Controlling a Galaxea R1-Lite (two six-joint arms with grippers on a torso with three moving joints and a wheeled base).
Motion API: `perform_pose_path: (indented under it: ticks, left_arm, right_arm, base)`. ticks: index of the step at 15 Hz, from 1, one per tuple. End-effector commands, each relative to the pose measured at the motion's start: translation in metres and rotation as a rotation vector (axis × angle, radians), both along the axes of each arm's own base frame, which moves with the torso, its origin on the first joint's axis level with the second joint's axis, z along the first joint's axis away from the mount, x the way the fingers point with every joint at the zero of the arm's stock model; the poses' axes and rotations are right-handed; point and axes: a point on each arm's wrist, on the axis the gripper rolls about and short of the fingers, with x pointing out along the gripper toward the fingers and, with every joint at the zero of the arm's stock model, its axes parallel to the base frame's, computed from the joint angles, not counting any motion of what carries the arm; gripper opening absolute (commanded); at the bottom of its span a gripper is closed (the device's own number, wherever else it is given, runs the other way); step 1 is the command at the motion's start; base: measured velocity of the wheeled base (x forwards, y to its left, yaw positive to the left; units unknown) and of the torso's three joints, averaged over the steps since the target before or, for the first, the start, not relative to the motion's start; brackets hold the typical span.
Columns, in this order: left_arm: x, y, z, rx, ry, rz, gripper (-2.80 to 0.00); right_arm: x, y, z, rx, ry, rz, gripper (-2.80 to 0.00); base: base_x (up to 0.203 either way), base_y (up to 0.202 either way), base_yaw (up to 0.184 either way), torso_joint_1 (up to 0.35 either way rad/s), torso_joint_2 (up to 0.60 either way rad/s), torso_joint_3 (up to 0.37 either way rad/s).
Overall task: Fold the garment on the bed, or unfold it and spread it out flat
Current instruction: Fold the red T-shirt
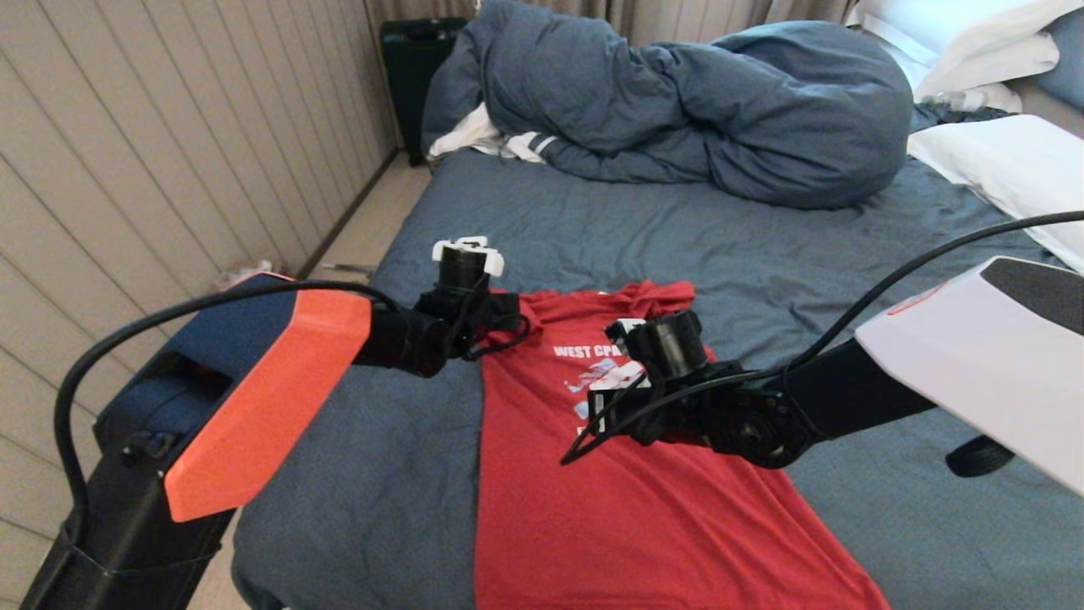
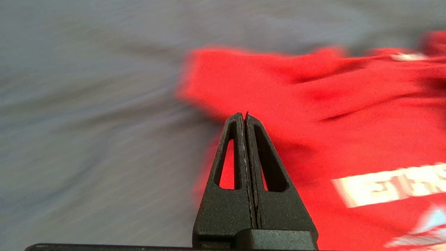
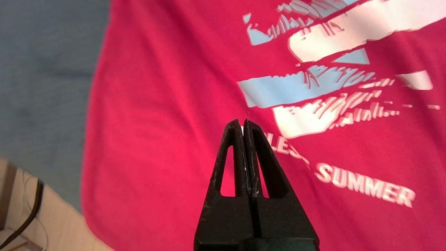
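Note:
The garment [image 1: 644, 508], a red T-shirt, lies print-up on the bed [image 1: 593, 220], collar away from me and hem running out of the bottom of the head view. Its left edge runs straight, and the cloth is bunched by the collar. My left gripper [image 2: 245, 114] is shut and empty, hovering at the shirt's far left corner [image 2: 313, 104] beside the bare sheet. My right gripper [image 3: 243, 121] is also shut with nothing in it. It hangs over the chest print [image 3: 313, 87], just above the "SUMMER" lettering.
A bunched blue-grey duvet [image 1: 720, 110] fills the far side of the bed, with a white striped cloth [image 1: 508, 144] at its left end. White pillows [image 1: 999, 161] lie at the right. A panelled wall, a strip of floor [image 1: 373, 220] and a black case [image 1: 411, 68] border the bed's left.

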Motion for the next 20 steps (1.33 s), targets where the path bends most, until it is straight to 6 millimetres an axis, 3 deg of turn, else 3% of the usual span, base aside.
perform_pose_path:
  ticks: [1,6,11,14,17,20]
  left_arm:
    - [-0.016,0.012,0.023,-0.012,0.01,0.012,-2.8]
    - [-0.088,0.05,0.005,0.057,0.24,-0.036,-2.8]
    - [-0.146,0.071,-0.028,0.061,0.364,-0.068,-2.8]
    - [-0.172,0.075,-0.041,0.045,0.404,-0.088,-2.8]
    - [-0.195,0.06,-0.051,-0.012,0.463,-0.185,-2.8]
    - [-0.204,0.05,-0.053,-0.063,0.515,-0.253,-2.8]
  right_arm:
    - [-0.003,-0.015,0.021,0.024,-0.04,-0.029,-2.8]
    - [-0.018,-0.103,0.036,-0.017,0.012,-0.223,-2.8]
    - [-0.033,-0.164,0.011,-0.094,0.126,-0.357,-2.8]
    - [-0.044,-0.183,-0.004,-0.126,0.186,-0.391,-2.8]
    - [-0.052,-0.191,-0.008,-0.105,0.216,-0.38,-2.8]
    - [-0.057,-0.2,-0.014,-0.069,0.254,-0.346,-2.8]
  base:
    - [0.0,0.0,0.0,0.0,0.0,0.0]
    - [0.0,0.0,0.0,0.0,0.0,0.0]
    - [0.0,0.0,0.0,0.0,0.0,0.0]
    - [0.0,0.0,0.0,0.0,0.0,0.0]
    - [0.0,0.0,0.0,0.0,0.0,0.0]
    - [0.0,0.0,0.0,0.0,0.0,0.0]
